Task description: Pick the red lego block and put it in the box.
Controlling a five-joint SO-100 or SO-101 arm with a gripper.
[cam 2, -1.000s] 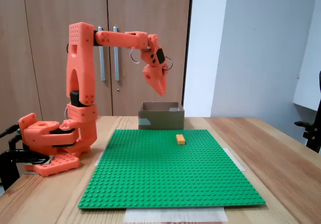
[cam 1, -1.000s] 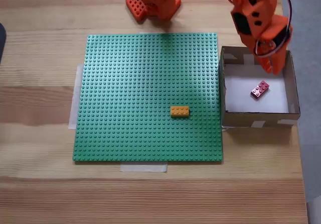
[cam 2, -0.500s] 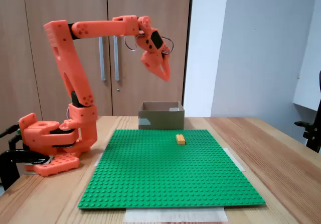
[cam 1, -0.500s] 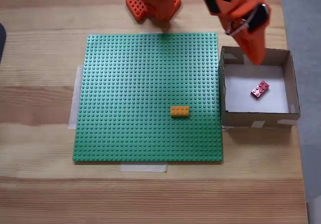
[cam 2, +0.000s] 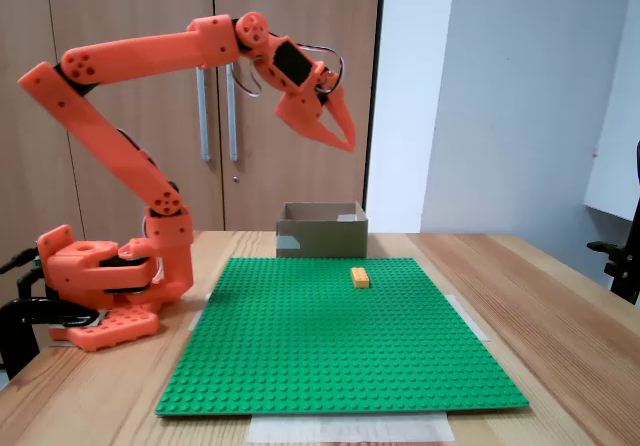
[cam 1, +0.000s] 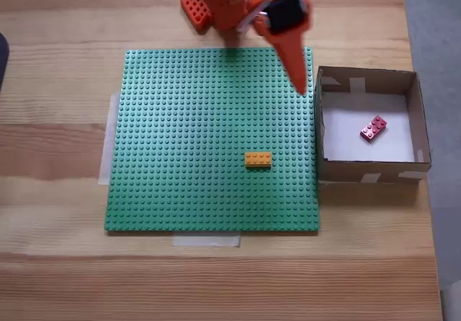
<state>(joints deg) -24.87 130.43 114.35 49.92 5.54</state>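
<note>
Look in the box [cam 1: 367,168] and you'll find the red brick [cam 1: 373,127]: a small pinkish-red 2x4 piece, studs up, lying flat on the white floor and turned at a slant to the walls, right of centre and clear of every wall. From the side you can see the box [cam 2: 320,236] at the far edge of the green baseplate [cam 2: 330,336], but its brown wall hides the brick. Your gripper [cam 1: 301,85] holds nothing; from above it shows as one orange wedge pointing toward the box's near corner over the baseplate [cam 1: 187,134]. From the side the gripper [cam 2: 347,138] hangs high above the box, and its fingers are closed, with the tips touching. An orange brick [cam 1: 258,160] sits on the baseplate.
</note>
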